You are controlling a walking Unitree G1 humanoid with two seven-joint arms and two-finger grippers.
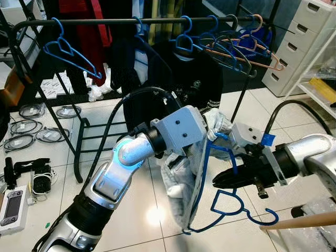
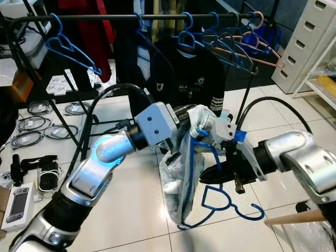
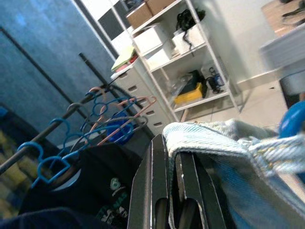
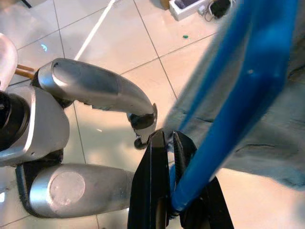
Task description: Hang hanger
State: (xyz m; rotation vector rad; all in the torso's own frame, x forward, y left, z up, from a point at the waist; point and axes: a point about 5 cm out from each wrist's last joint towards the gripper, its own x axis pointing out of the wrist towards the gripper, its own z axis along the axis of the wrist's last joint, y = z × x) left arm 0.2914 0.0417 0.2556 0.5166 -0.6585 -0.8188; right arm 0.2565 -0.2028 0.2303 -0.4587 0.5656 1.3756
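A blue plastic hanger (image 1: 227, 201) hangs upside down in front of me, its hook (image 1: 265, 218) low and pointing right. My right gripper (image 1: 224, 179) is shut on one bar of the hanger (image 4: 224, 119). The hanger is partly threaded into a pale blue-grey garment (image 1: 178, 181) that droops toward the floor. My left gripper (image 3: 172, 181) is shut on the garment's top edge (image 3: 205, 136); in the eye views the cloth hides its fingers. Behind stands a black clothes rail (image 1: 131, 22) with a lone blue hanger (image 1: 65, 50) at its left end and several hangers (image 1: 231, 47) at its right.
A black shirt (image 1: 184, 79) and dark clothes hang from the rail. Coiled cables (image 1: 31, 131) and a white handheld device (image 1: 13, 207) lie on the tiled floor at the left. White drawers (image 1: 299, 42) stand at the right, with a wooden stick (image 1: 299, 220) low right.
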